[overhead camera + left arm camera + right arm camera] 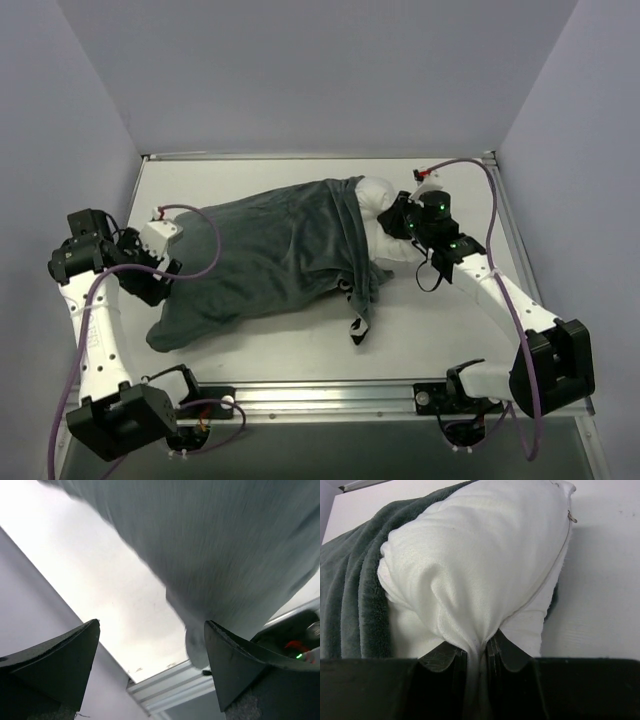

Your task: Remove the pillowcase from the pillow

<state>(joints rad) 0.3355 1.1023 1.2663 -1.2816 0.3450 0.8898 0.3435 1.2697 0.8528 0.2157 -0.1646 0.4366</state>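
Mostly, pillow [377, 240] sits inside grey fuzzy pillowcase [270, 260] on table [440, 320], w/ only its white R end poking out the mouth. R gripper [479, 655] is pinched on a fold of that end. L gripper [151, 625] is spread wide w/ nothing betw. fingers, by pillowcase's L end.

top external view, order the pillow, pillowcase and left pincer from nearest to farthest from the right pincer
1. pillow, white end pinched in the right pincer, at right.
2. pillowcase, grey cloth just left of that end, mid table.
3. left pincer, open, by the pillowcase's far left edge.
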